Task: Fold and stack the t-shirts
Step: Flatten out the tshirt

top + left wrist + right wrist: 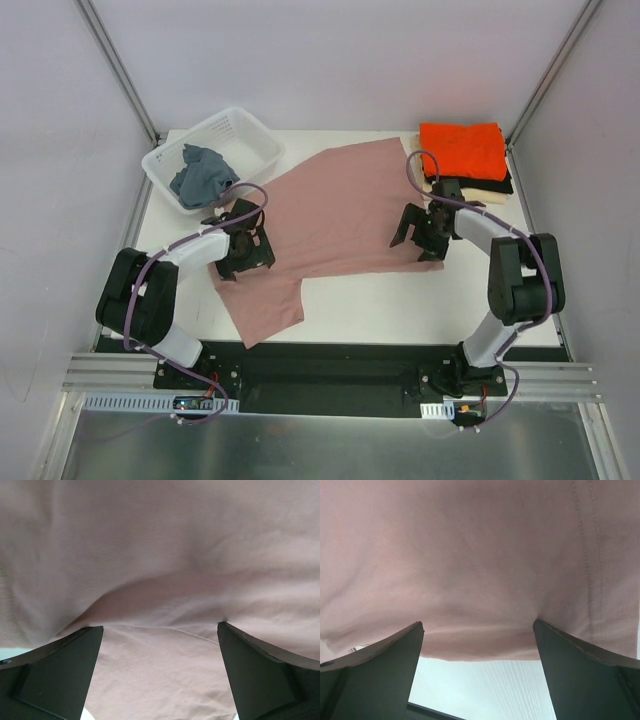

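1. Top external view
   1.1. The dusty-pink t-shirt (340, 205) is spread flat and slantwise across the middle of the bench (400, 305), between the white plastic basket (256, 126) at the far left and a folded stack at the far right.
   1.2. The stack is topped by the orange t-shirt (462, 150). Edges of a black t-shirt (503, 186) and a cream t-shirt (480, 198) are seen beneath it.
   1.3. A crumpled grey-blue garment (200, 172) lies in the basket.
   1.4. The left hand (243, 252) is lowered over the shirt's near-left part. The right hand (425, 228) is lowered at its right edge.

2. Left wrist view
   2.1. The left hand (159, 628) is spread wide, and nothing is pinched.
   2.2. The view is filled by pink cloth (160, 545), which runs between and beyond both fingers (60, 675). A soft raised crease (145, 587) lies just ahead of the tips.

3. Right wrist view
   3.1. The right hand (479, 625) is likewise spread wide and empty.
   3.2. The shirt's edge (470, 652) lies between the fingertips, with bare bench (480, 690) on the near side. A double-stitched hem (590, 555) runs along the right.

4. Handling assessment
   4.1. The shirt is judged light, limp and thin. It is expected to drape, wrinkle and drag on the bench rather than hold a shape.
   4.2. A hold is best taken at an edge or hem, where the doubled cloth gives more to pinch.
   4.3. Both sides should be lifted together, so that the fold is kept even.
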`<state>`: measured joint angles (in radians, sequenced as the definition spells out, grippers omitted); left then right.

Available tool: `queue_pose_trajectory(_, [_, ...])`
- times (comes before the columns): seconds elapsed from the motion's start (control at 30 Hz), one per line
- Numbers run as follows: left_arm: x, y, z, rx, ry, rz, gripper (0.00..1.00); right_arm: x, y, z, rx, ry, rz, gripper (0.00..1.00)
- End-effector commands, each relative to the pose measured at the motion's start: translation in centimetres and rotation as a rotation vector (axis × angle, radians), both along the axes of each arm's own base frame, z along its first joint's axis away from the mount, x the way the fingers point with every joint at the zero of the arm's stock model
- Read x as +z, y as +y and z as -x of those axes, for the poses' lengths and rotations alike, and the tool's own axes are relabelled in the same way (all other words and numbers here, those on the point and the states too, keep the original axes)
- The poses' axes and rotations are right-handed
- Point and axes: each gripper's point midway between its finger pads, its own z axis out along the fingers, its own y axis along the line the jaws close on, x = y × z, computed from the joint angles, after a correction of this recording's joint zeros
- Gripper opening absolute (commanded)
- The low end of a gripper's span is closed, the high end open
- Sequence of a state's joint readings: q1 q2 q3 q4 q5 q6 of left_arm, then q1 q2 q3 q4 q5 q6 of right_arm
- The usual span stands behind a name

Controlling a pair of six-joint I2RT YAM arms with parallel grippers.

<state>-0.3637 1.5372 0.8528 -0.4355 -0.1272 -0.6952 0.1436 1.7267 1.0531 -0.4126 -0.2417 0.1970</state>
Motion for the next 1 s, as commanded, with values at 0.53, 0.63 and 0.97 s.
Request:
queue_pose_trajectory(0.53, [1.1, -9.5, -8.9, -0.384, 0.015, 0.122, 0.99, -2.0, -6.0, 12.3, -0.269, 0.114, 0.155, 0.97])
queue_pose_trajectory(0.63, [1.4, -10.1, -10.9, -0.394, -0.016, 0.112, 0.99, -0.7, -6.4, 11.2, -0.259, 0.060, 0.162, 0.97])
queue_pose_trajectory(0.97, [9.6, -8.4, -7.1, -0.366, -0.179, 0.132, 0.99, 9.8, -7.6, 5.8, -0.240, -0.309, 0.195, 0.97])
